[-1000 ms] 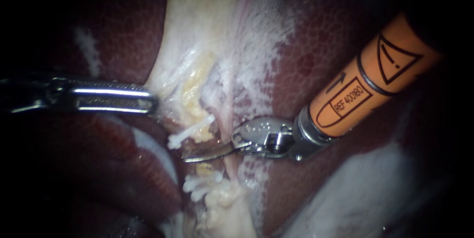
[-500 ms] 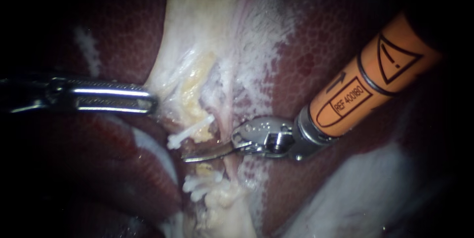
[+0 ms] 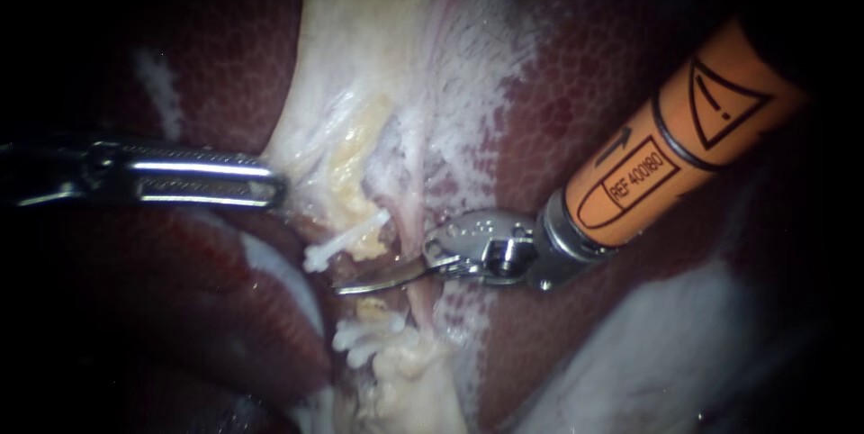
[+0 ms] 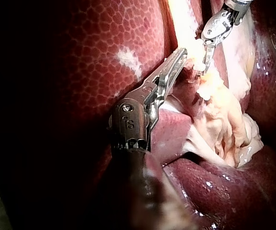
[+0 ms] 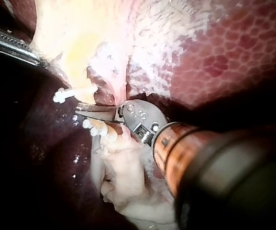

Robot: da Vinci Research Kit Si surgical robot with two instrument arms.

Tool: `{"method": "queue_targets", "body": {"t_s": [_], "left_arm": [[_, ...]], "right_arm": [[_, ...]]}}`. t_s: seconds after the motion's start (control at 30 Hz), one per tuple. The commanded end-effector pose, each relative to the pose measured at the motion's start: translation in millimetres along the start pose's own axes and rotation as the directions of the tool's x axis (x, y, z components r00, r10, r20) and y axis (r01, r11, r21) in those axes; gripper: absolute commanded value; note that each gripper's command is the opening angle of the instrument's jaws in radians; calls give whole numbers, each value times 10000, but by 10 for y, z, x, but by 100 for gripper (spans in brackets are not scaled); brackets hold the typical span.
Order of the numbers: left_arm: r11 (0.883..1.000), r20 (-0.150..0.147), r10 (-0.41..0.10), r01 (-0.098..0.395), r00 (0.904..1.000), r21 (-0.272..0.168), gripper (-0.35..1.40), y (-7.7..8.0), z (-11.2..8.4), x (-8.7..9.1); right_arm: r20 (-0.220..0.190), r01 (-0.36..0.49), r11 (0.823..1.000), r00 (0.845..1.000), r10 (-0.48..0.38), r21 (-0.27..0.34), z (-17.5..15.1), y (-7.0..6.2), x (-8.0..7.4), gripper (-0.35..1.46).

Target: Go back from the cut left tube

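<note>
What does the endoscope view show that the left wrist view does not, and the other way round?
Only the endoscope view shows the orange sleeve on the right instrument. Only the left wrist view shows the dark shaft of the left instrument. Both show the tips of the two instruments, the liver and the pale tissue.

Dark surroundings, bright light on the mottled liver (image 3: 576,83)

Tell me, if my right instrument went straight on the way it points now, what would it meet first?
Most likely the dark red, glossy liver lobe just beyond the thin curved metal tip of the right instrument. The white clip lies beside that line. Depth is unclear.
</note>
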Motion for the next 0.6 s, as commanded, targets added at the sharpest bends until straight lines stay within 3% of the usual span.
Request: {"method": "queue_targets", "body": {"t_s": [0.03,0.2,0.33,0.47,0.6], "left_arm": [[10000,0,0,0,10000,0,-35,0,0,0],[10000,0,1,-1,10000,1,-35,0,0,0],[10000,0,1,-1,10000,2,-35,0,-1,0],[10000,-1,1,-1,10000,3,-35,0,-1,0],[10000,-1,1,-1,10000,5,-35,0,-1,0]], "right_arm": [[-23,94,9999,10000,-94,-67,-1,0,0,31],[-31,272,9996,9996,-272,-111,-4,-1,-1,49],[-37,271,9995,9996,-271,-133,-6,-2,-1,53],[-51,558,9982,9984,-559,-212,-8,-2,0,71],[-54,542,9984,9985,-543,-182,-15,-4,0,51]]}}
